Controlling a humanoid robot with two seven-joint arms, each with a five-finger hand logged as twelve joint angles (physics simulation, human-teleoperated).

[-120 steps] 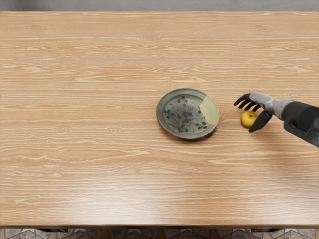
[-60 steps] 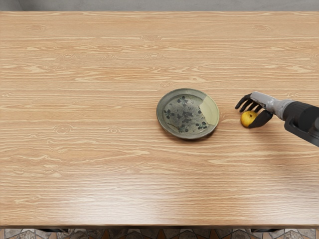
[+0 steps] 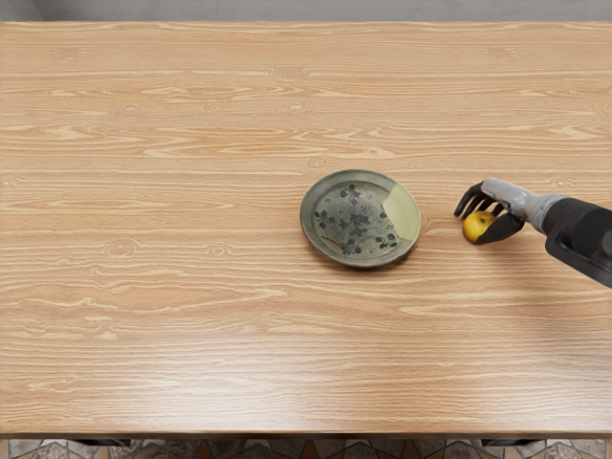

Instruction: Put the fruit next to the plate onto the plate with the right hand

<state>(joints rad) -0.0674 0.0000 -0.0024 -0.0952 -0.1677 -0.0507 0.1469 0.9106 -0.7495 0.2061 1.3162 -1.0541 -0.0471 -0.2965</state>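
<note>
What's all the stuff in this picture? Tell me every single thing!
table: one, light wood, fills almost the whole view
plate: one, grey-green with dark flowers and a beige patch, a little right of the table's middle, nothing on it
fruit: one, yellow, to the right of the plate, apart from it
right arm: one, grey and black, comes in from the right edge
right hand: one, black fingers and thumb curled around the fruit
left arm and hand: not in view
</note>
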